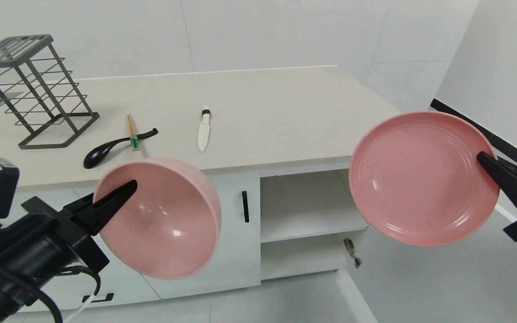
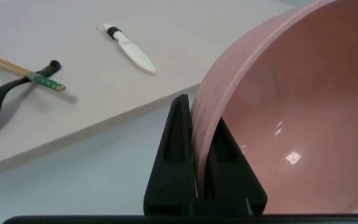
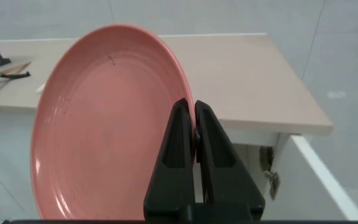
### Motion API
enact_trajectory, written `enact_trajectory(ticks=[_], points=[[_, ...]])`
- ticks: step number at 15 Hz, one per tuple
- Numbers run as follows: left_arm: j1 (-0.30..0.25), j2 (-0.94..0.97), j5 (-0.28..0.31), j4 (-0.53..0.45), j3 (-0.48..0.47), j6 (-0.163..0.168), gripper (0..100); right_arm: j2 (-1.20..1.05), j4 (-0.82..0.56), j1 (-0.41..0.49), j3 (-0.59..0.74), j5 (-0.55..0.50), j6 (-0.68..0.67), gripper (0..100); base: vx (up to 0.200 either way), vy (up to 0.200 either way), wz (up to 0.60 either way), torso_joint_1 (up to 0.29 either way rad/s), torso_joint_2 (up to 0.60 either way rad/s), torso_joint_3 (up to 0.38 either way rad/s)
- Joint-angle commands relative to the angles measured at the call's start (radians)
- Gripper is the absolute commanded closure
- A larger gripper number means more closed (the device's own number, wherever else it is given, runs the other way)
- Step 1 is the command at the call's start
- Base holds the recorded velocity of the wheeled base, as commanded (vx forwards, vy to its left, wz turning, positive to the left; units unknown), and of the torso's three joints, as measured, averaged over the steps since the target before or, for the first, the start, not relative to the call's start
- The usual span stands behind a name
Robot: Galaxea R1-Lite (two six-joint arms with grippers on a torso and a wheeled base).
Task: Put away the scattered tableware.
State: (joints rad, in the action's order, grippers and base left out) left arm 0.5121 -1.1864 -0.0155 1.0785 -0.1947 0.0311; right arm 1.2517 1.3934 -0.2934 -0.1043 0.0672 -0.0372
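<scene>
My left gripper (image 1: 126,188) is shut on the rim of a pink bowl (image 1: 168,220), held in the air in front of the cabinet at the left; the bowl (image 2: 291,118) shows clamped between the fingers (image 2: 179,149). My right gripper (image 1: 485,159) is shut on the rim of a pink plate (image 1: 415,177), held on edge at the right, level with the open cabinet; the plate (image 3: 104,124) rim sits between its fingers (image 3: 179,143). On the counter lie a black spoon (image 1: 110,147), chopsticks (image 1: 132,132) and a white knife (image 1: 203,130).
A dark wire rack (image 1: 34,89) stands on the counter (image 1: 285,112) at the back left. Below the counter an open cabinet (image 1: 303,220) shows two white shelves, its door (image 1: 352,291) swung outward. A closed door with a black handle (image 1: 245,206) is beside it.
</scene>
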Motion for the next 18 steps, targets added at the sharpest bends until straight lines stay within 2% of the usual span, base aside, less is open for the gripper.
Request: enact_trajectory(ticks=[1,11,14,17,18], points=[[-0.001,-0.002,0.002,0.001,0.006,0.0,100,0.015,0.001,-0.016,0.008,0.0,0.0,100,0.0,0.0,0.0,-0.261,0.5,0.237],[-0.007,-0.019,0.002,0.003,0.011,0.001,100,0.069,0.013,-0.013,0.034,0.0,0.0,100,0.0,0.0,0.0,-0.256,0.42,0.178],[-0.011,-0.021,0.0,0.001,0.018,0.043,100,0.094,0.015,-0.015,0.046,0.0,0.0,100,0.0,0.0,0.0,-0.253,0.32,0.128],[-0.014,-0.036,0.002,0.001,0.023,0.056,100,0.147,0.03,-0.02,0.049,-0.001,0.0,100,0.0,0.0,0.0,-0.085,0.27,0.09],[-0.018,-0.047,0.0,0.003,0.023,0.056,100,0.195,0.082,-0.021,0.054,-0.001,0.0,100,0.0,0.0,0.0,-0.012,0.22,0.046]])
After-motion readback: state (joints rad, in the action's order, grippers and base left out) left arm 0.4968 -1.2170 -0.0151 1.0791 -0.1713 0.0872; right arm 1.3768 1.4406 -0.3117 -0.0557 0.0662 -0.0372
